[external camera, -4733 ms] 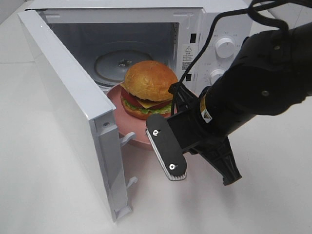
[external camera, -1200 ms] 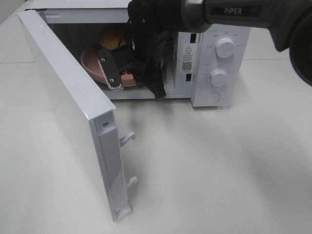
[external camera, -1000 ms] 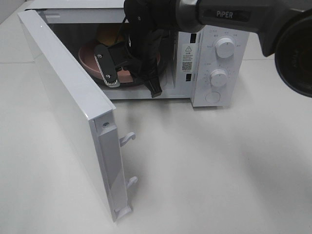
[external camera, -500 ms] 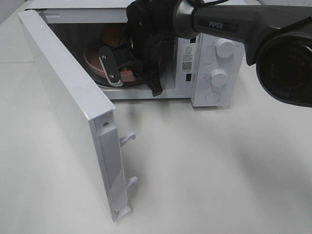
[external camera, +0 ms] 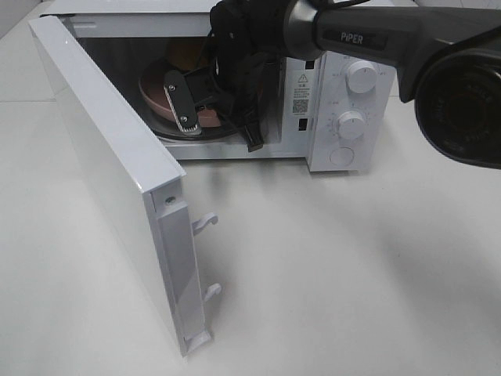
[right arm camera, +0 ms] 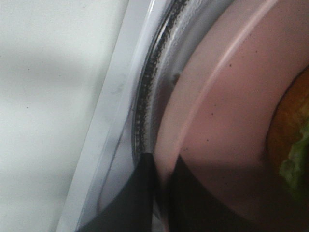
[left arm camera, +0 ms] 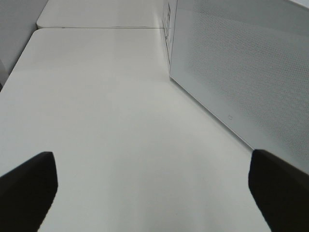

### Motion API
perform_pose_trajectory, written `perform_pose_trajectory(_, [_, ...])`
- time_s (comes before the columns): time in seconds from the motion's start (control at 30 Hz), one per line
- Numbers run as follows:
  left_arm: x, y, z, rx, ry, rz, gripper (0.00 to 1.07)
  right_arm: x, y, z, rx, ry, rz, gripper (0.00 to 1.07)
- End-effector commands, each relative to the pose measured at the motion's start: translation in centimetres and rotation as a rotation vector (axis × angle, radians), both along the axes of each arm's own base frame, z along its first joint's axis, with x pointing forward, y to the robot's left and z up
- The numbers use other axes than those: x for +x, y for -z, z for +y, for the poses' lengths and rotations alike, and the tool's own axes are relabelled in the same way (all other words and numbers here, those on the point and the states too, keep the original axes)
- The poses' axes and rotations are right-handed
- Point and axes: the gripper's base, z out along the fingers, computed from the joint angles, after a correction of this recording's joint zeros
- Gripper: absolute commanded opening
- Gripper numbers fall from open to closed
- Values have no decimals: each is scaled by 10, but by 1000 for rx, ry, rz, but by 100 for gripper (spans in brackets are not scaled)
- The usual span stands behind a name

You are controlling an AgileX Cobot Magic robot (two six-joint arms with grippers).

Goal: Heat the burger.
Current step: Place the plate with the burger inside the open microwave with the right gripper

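Door (external camera: pixel 109 164) of the microwave (external camera: pixel 344 94) stands wide open. Outside that door the left claw (left arm camera: pixel 153 193) gapes fully, empty, above the counter (left arm camera: pixel 106 106). Inside the microwave the burger (external camera: pixel 184 53) sits on a plate (external camera: pixel 156 98). The right claw (external camera: pixel 205 117) is pinched tight on the plate's front rim.

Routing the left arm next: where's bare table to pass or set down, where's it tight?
Free: table in front of the microwave, right of its open door; also table outside the door. Tight: inside the microwave, filled by right gripper, pink plate and burger.
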Motion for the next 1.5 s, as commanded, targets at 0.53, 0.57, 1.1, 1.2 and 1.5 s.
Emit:
perform_pose_trajectory(0.53, [-2, 0, 0, -3, 2, -23, 105, 2, -5, 13, 86, -39, -51, 0])
perform_pose_trajectory(0.57, [-2, 0, 0, -3, 2, -23, 105, 2, -5, 13, 85, -41, -51, 0])
perform_pose_trajectory(1.1, [-2, 0, 0, -3, 2, -23, 105, 1, -4, 13, 85, -38, -46, 1])
perform_pose_trajectory(1.2, [-2, 0, 0, -3, 2, -23, 105, 0, -4, 14, 103, -31, -31, 3])
perform_pose_trajectory(1.5, [-2, 0, 0, -3, 2, -23, 105, 0, -4, 14, 129, 10, -25, 19])
